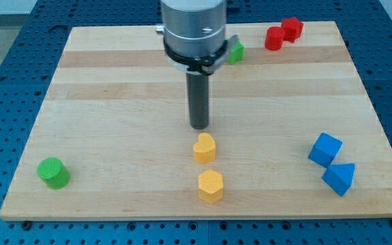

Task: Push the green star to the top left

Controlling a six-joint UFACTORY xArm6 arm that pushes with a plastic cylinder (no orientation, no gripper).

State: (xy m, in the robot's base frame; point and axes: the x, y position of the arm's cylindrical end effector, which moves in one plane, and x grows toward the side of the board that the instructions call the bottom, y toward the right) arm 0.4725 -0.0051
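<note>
The green star point(235, 52) lies near the view's top, right of centre, partly hidden behind the arm's grey body. My tip point(199, 126) stands near the board's middle, well below and left of the green star and apart from it. It is just above a yellow block point(204, 148), with a small gap.
A yellow hexagon block point(210, 186) lies below the first yellow one. A green cylinder point(52, 172) sits at the bottom left. Two red blocks point(282, 33) lie at the top right. A blue cube point(325, 149) and a blue triangle block point(339, 178) sit at the lower right.
</note>
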